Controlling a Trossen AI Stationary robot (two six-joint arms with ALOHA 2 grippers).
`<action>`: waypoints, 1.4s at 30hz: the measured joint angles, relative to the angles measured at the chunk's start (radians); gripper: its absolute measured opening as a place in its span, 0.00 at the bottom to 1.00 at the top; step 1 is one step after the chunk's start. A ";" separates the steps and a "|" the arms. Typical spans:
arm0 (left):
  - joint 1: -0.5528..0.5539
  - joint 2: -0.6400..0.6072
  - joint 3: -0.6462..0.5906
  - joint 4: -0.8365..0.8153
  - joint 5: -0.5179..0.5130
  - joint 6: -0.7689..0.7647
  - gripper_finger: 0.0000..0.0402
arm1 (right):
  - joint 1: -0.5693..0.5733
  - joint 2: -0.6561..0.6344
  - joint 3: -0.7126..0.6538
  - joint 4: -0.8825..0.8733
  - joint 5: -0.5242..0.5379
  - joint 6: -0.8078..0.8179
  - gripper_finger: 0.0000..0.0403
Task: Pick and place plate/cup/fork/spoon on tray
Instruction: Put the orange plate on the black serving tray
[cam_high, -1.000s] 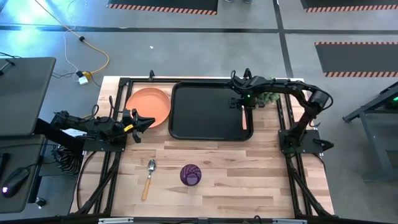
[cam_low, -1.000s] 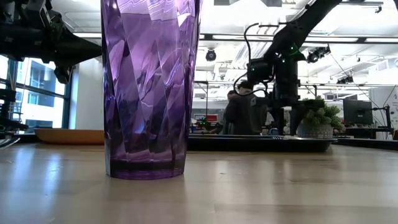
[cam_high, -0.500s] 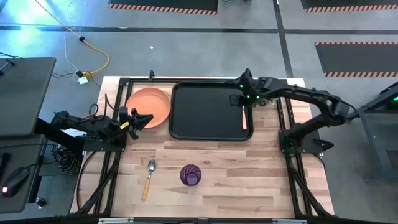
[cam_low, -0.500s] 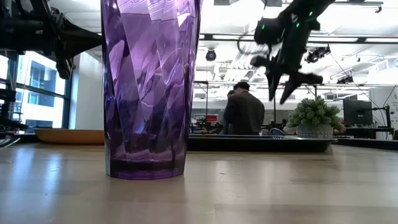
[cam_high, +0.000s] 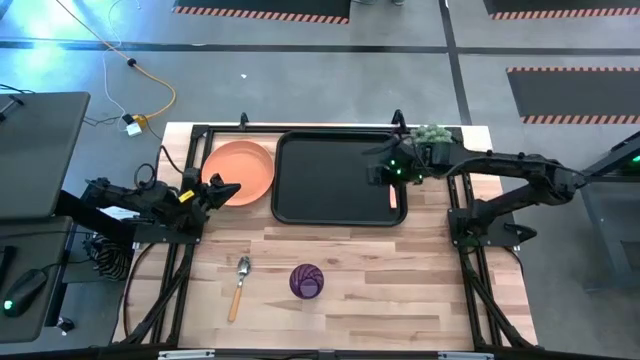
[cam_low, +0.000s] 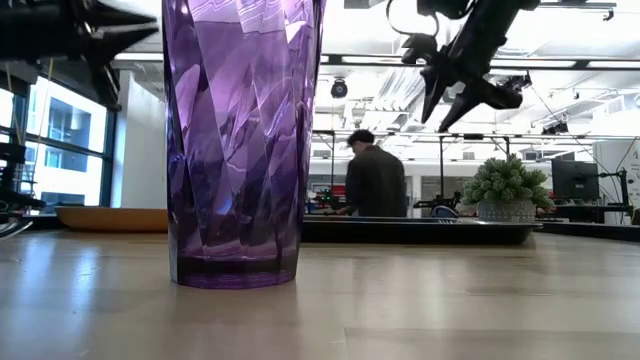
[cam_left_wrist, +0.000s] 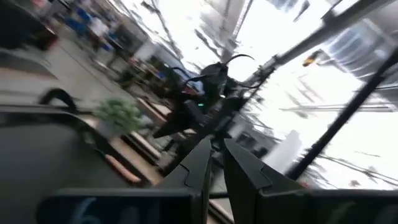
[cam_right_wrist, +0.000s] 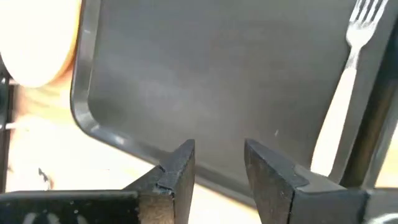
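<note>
Lifted clear since a moment ago, my right gripper hangs parted over the tray, its fork laid along the right rim, left gripper near-shut beside the plate.

Both arms are dark, nearly black, built of slim jointed links on black tubular frames. The right arm carries a small green light near its wrist and loops of black cable. The left arm shows a yellow marking and a white label. Each gripper ends in two dark, angular, tapering fingers, matte and hard-edged.
</note>
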 joint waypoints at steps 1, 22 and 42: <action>0.000 0.006 0.020 -0.023 0.010 -0.018 0.08 | 0.023 0.000 0.000 0.000 0.012 0.021 0.32; -0.005 0.455 0.547 -0.533 0.219 -0.479 0.08 | 0.256 0.000 0.000 0.183 0.209 0.055 0.32; 0.069 0.721 0.726 -0.994 0.202 -0.360 0.08 | 0.245 -0.117 0.000 0.178 0.133 -0.123 0.32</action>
